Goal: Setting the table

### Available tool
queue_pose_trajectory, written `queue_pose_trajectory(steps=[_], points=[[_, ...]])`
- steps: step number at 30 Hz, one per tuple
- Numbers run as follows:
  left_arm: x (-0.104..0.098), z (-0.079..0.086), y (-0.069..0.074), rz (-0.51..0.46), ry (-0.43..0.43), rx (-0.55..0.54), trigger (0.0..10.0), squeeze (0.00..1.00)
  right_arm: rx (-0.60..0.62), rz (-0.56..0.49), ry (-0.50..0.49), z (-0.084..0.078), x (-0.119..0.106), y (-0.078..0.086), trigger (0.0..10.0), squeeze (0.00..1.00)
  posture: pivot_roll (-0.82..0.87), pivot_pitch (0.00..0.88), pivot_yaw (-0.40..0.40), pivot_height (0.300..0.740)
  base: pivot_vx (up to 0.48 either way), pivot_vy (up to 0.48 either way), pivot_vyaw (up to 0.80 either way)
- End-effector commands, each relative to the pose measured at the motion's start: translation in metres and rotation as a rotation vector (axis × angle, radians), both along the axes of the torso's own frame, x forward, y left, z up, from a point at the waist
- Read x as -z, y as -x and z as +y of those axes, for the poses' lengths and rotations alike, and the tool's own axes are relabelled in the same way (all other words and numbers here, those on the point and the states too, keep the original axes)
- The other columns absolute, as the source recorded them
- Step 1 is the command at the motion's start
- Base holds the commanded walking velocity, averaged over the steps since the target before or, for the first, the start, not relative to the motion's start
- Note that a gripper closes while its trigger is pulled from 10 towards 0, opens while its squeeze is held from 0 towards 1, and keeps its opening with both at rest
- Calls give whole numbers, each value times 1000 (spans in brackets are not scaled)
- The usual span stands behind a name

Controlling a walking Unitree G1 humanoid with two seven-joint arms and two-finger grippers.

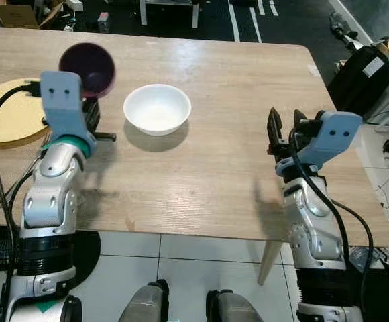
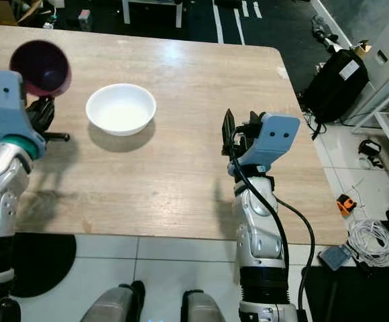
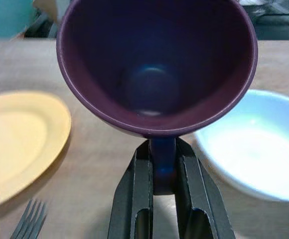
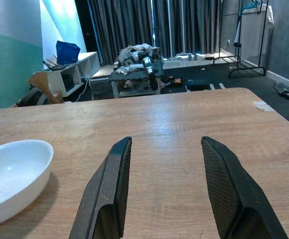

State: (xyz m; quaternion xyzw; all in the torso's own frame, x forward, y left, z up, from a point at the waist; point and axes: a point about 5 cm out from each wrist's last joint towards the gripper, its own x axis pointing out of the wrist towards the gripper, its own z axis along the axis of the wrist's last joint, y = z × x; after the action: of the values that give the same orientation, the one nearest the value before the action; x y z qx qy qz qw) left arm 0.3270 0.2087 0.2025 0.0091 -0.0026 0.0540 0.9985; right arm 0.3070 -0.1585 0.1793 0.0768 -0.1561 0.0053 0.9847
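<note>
Two claws are over the wooden bench (image 1: 208, 168), and we see them from above. Our left claw (image 3: 163, 172) is clamped on the handle of a dark purple mug (image 1: 88, 68); the two black fingers (image 3: 134, 199) press the handle from both sides. We hold the mug tilted, with its open mouth toward the wrist camera, and it looks lifted above the bench near the left edge. Its inside is empty.

A yellow plate (image 1: 10, 111) lies at the left edge of the bench, just beside the mug. A white bowl (image 1: 157, 108) stands on the other side of the mug, more toward the middle of the bench, and it is empty too. In the left wrist view the tines of a fork (image 3: 29, 220) show near the plate, on the side closer to us.

Our right claw (image 4: 165, 184) is near the right edge of the bench, well apart from the bowl. Its fingers stand apart and hold nothing.
</note>
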Motion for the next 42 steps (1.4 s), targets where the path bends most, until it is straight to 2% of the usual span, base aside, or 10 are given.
queue_pose_trajectory(steps=[1,4,5,8,10,22,38,39,42], points=[[19,10,-1,107,58,-51,10000,0,3,19,4,0,6,1,10000,0,81,39,36,740,0,0,0],[25,13,-3,140,75,-59,10000,0,1,20,4,0,6,1,10000,0,80,40,35,740,0,0,0],[33,13,-7,189,83,-30,10000,0,0,20,6,0,6,1,10000,0,72,47,36,740,0,0,0],[34,12,-9,196,87,-22,10000,0,0,20,6,0,6,1,10000,0,71,49,36,740,0,0,0],[37,9,-10,219,110,20,10000,0,5,24,7,-2,6,2,10000,0,70,53,37,740,0,0,0],[32,2,-13,208,106,70,10000,0,6,27,5,-1,7,4,10000,0,68,64,35,740,0,0,0],[40,-2,-10,231,123,74,10000,0,5,29,6,-1,7,3,10000,0,68,67,33,740,0,0,0],[41,-2,-10,236,128,72,10000,63,5,30,6,-1,7,3,10000,0,67,67,33,740,0,0,0],[44,-3,-10,242,135,69,10000,71,5,30,6,-1,7,3,10000,0,66,67,34,740,0,0,0]])
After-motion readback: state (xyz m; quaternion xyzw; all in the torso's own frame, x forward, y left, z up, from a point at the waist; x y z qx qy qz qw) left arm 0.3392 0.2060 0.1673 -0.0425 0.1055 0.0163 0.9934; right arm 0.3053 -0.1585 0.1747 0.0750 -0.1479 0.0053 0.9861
